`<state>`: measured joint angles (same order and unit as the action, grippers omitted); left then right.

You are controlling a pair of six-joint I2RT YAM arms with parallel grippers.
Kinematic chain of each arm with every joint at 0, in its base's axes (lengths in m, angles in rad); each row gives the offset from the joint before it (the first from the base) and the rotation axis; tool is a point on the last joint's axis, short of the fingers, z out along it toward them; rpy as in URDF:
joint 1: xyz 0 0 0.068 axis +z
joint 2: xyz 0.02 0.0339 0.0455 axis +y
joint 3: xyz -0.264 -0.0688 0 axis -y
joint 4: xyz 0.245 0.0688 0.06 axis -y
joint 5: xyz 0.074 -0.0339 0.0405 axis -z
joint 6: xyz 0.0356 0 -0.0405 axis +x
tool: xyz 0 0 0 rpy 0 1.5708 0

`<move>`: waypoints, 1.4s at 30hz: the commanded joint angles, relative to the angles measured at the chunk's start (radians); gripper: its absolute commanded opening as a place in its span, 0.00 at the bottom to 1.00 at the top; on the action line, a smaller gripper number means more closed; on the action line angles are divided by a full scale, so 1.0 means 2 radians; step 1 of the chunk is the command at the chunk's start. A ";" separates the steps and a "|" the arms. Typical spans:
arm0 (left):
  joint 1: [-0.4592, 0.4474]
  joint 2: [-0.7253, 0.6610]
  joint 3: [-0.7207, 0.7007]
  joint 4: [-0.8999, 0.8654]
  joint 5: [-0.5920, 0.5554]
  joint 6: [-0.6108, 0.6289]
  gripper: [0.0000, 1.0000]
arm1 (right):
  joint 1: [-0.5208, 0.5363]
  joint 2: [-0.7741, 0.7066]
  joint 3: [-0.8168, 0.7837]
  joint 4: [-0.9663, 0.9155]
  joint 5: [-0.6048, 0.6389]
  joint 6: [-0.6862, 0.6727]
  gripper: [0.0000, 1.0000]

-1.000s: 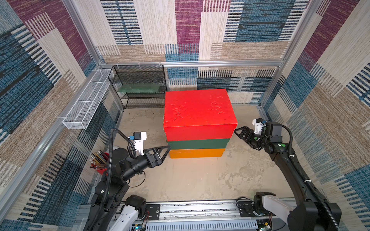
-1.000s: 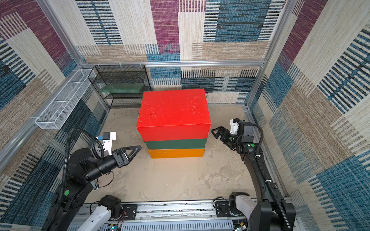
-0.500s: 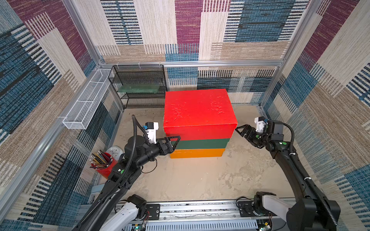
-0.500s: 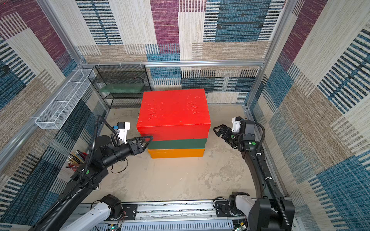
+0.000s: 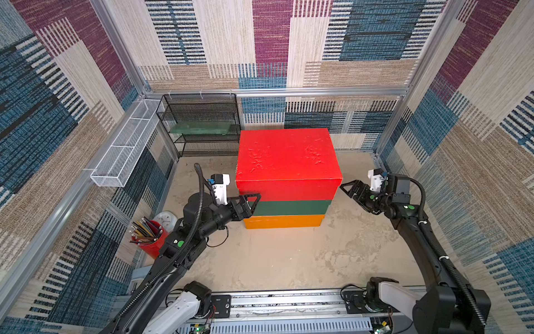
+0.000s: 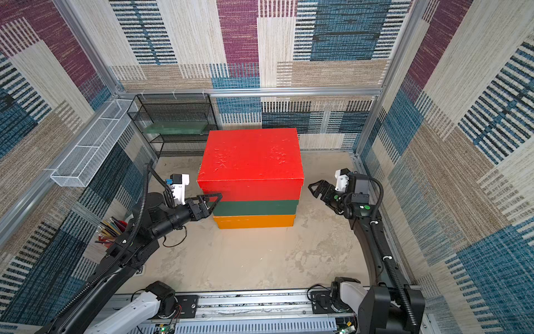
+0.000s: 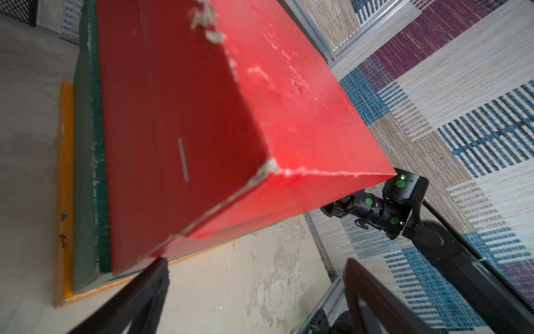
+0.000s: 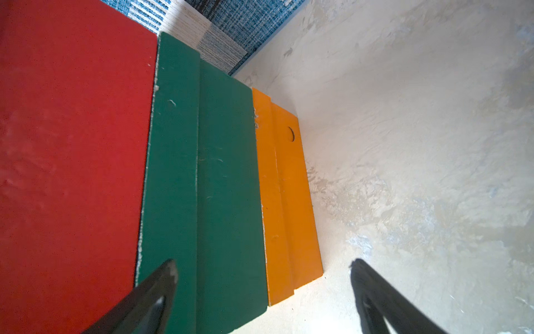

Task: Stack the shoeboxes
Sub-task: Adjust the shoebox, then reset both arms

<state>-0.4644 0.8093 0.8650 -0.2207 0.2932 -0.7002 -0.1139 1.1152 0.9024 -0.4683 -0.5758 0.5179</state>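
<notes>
The three boxes stand as one stack on the table (image 5: 274,260), between the two end effectors. The orange box (image 5: 283,221) is at the bottom, the green box (image 5: 291,207) lies on it, and the red box (image 5: 286,157) is on top.

The left end effector (image 5: 254,202) is at the stack's corner on its own side, level with the red box, above the seam where it meets the green one. Its jaws are spread wide and hold nothing. In the left wrist view one finger (image 7: 150,283) ends right at the lower corner of the red box (image 7: 202,115); whether it touches cannot be made out. The other finger is clear of the stack, with bare table between the two.

The right end effector (image 5: 348,189) is just beside the opposite side of the stack, apart from it by a narrow gap, at about the height of the red box's lower edge. Its jaws are also spread wide and empty. In the right wrist view one finger (image 8: 156,292) points at the green box (image 8: 202,188), and the other is over bare table, beyond the orange box (image 8: 286,202).

Behind the left end effector, beside its arm, stands a red pencil cup (image 5: 150,243). Beyond it, past the stack's far corner, is a black wire shelf (image 5: 202,112) holding a flat green board (image 5: 205,127).
</notes>
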 commanded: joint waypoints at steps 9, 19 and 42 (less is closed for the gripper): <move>0.005 0.004 0.004 0.015 -0.015 0.018 0.97 | -0.001 -0.001 0.005 0.005 -0.005 -0.009 0.95; 0.008 -0.022 0.015 -0.020 -0.038 0.039 0.99 | -0.005 -0.001 0.011 -0.005 0.006 -0.020 0.95; 0.308 -0.050 -0.115 -0.001 -0.223 0.176 1.00 | -0.088 -0.115 -0.144 0.190 0.257 -0.056 0.95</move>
<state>0.1543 0.7464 0.6872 -0.3717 -0.0273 -0.4450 -0.3447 0.9504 0.7017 -0.2905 -0.2745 0.4423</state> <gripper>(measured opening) 0.996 0.950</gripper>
